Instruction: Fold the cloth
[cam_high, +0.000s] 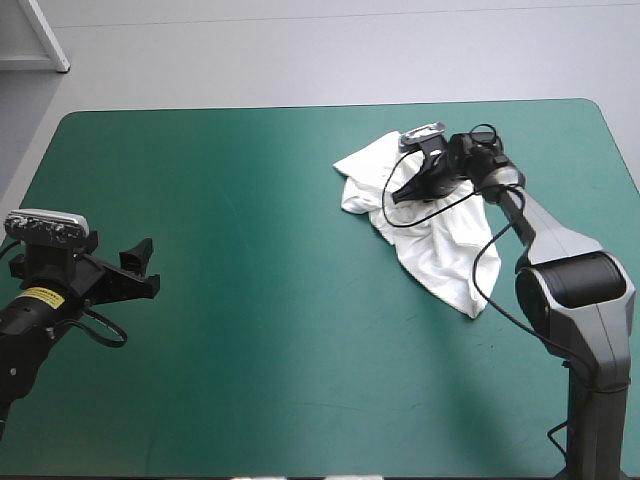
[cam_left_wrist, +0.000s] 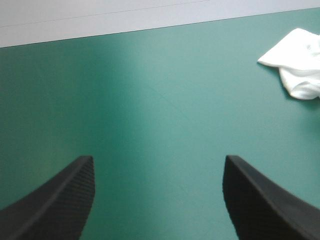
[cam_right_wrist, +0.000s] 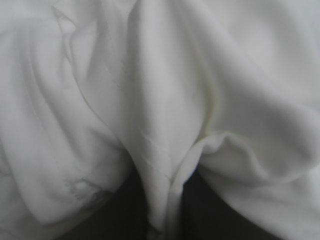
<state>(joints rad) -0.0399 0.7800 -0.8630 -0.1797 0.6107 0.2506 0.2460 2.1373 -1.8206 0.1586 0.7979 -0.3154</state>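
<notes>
- Pinching a fold of the T-shirt (cam_high: 440, 250), the right gripper (cam_high: 402, 192) is all but closed, with white cloth caught in it.
- The T-shirt lies as a crumpled heap on the far right part of the teal-green table (cam_high: 230, 180), its long axis slanting from the far side toward the near right edge.
- The left gripper (cam_high: 140, 268) hangs wide open and empty near the left edge, well apart from the cloth, which lies ahead of it and off to its right.
- The right arm is much nearer; it is moving the cloth while the left one stays where it is.
</notes>
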